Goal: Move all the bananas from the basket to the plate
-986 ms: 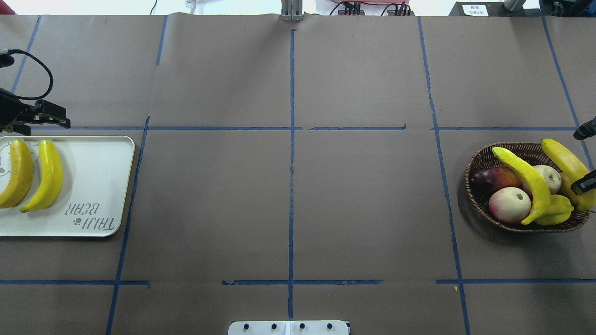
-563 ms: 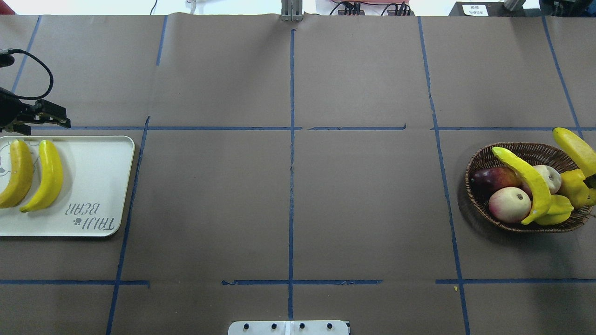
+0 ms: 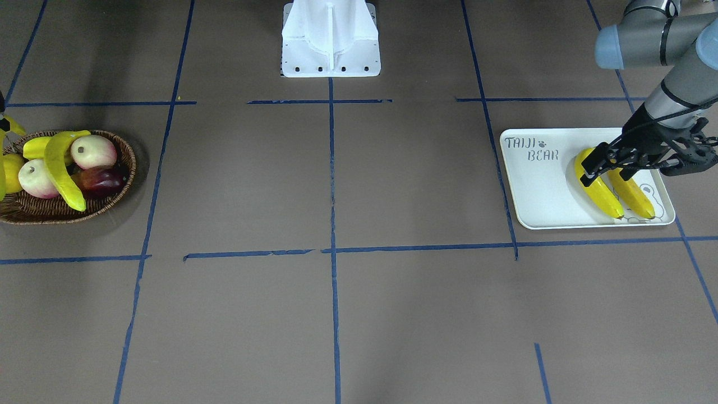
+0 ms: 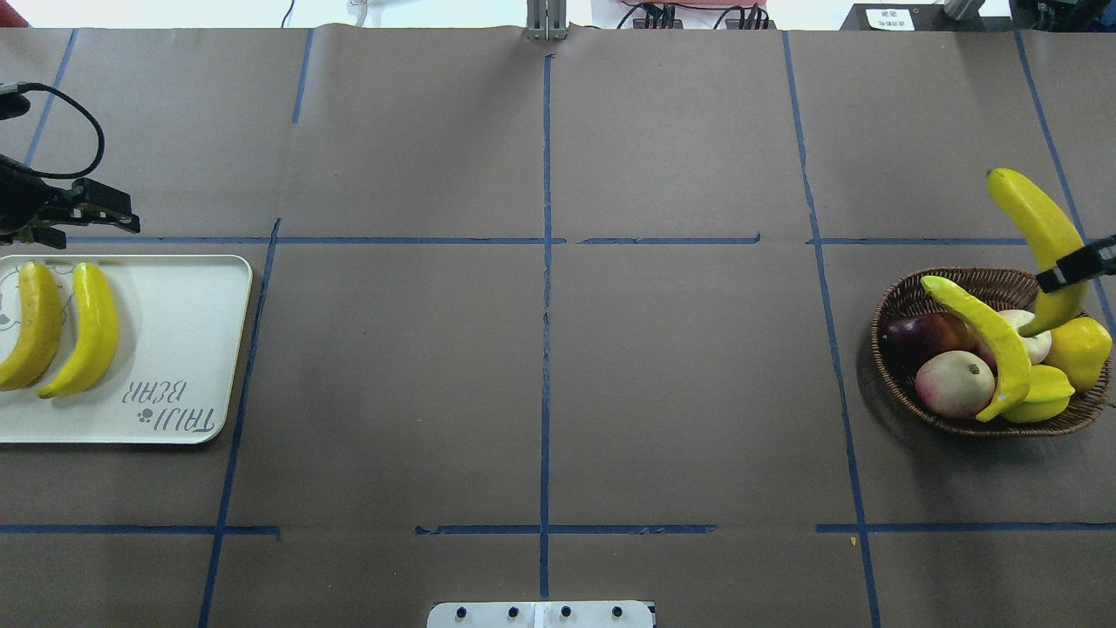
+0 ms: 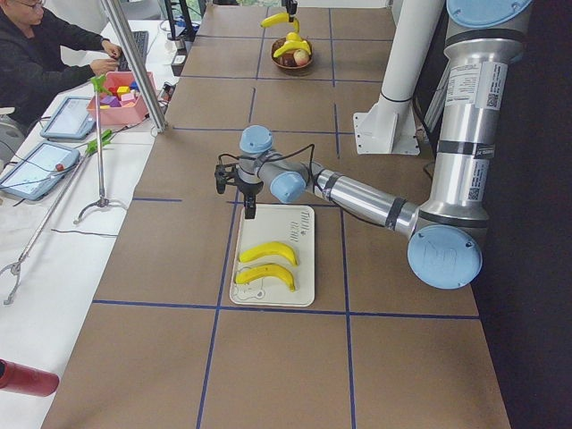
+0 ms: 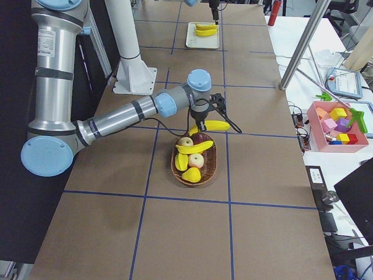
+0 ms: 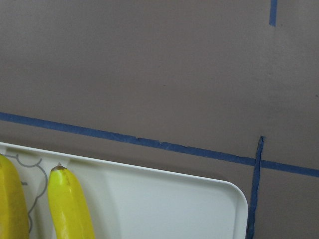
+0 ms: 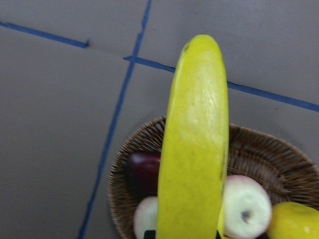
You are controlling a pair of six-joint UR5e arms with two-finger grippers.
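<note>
Mid-transfer: the right gripper, clamped on a banana, is holding it above the basket at the table's 3 o'clock, likely calling next for a carry to the plate at 9 o'clock.

Work surface: a table covered in brown paper and divided into rectangles by blue tape lines, evenly lit, with only soft shadows. Beyond the left gripper, on the side away from the robot, runs a white bench carrying tablets and a slanted metal post, with a seated person at it. Across from the right gripper, the bench holds a pink bin of coloured blocks.
</note>
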